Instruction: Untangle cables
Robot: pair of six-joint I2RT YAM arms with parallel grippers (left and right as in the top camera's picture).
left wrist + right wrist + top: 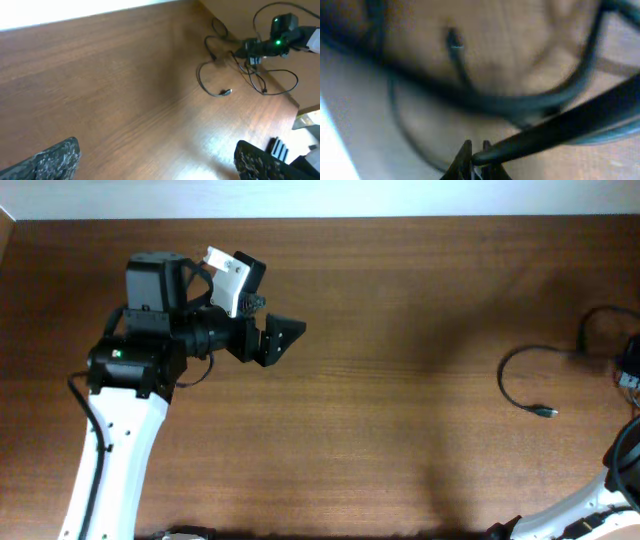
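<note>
Thin black cables lie at the table's far right. One loop point(502, 378) ends in a small silvery plug point(547, 412); it also shows in the left wrist view point(226, 92). Further loops point(272, 82) lie tangled beside my right gripper point(628, 366), which sits at the table's right edge. In the blurred right wrist view my right gripper point(476, 156) is shut on a black cable end point(555, 129), with other cords point(470, 97) looped behind. My left gripper point(284, 339) is open and empty, far left of the cables, its fingers wide apart point(159, 161).
The brown wooden table point(400, 300) has a pale wall along its far edge. The right arm's body with a green light point(276, 41) stands over the cable pile. The table's right edge point(295, 102) runs close to the cables.
</note>
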